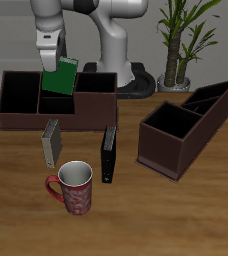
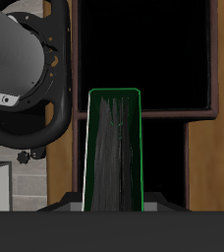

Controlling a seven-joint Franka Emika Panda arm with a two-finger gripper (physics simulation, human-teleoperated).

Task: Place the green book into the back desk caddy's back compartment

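The fingers (image 1: 52, 62) pinch the green book (image 1: 60, 77) by its upper edge, so it hangs on edge, a little tilted, over the middle of the back caddy (image 1: 16, 112), probably so its thin profile can drop into a small cell. In the wrist view the book (image 2: 115, 148) hangs lengthwise above dark cells, all of which look empty. The back compartment (image 1: 56, 83) lies just beneath it. Grey book (image 1: 52, 143), black book (image 1: 109, 153) and mug (image 1: 73, 187) sit on the table (image 1: 186, 215), with the slant-topped caddy (image 1: 181, 135) off to one side.
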